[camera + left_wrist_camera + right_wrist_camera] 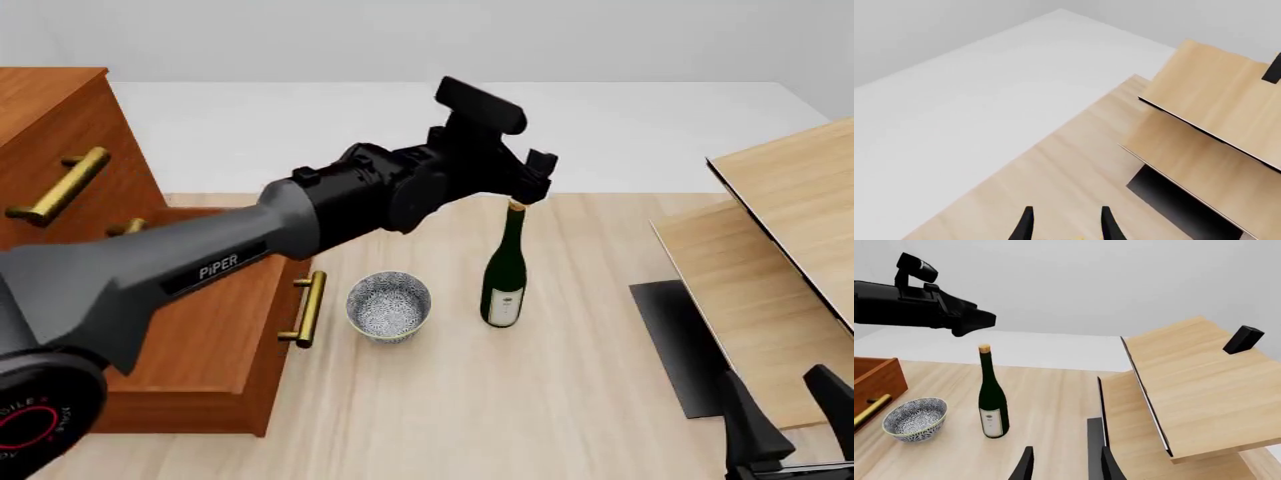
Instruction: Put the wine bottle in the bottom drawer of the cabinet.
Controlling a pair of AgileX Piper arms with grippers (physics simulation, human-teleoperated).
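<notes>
Left claw (531,185) hangs just above the bottle's cap, its fingers (1026,225) spread apart with nothing between them; the right claw (787,420) sits low at the near right edge, also spread and empty.

Largest is the table (561,400), pale wood under a plain white room. Next, the cabinet (54,130), reddish-brown, stands far to the left of the left claw, and its bottom drawer (200,330) is pulled out toward the bottle, brass handle facing it. Pale slanted shelf boards (787,200) rise to the right of the left claw, just ahead of the right claw, over a dark base.

Below the left claw the wine bottle (505,270) stands upright on the table, outside the drawer. A speckled bowl (388,305) sits between bottle and drawer front, apart from both.

Both wrist views show a small black block (1243,339) on the top board; the left wrist view shows neither bottle nor bowl.
</notes>
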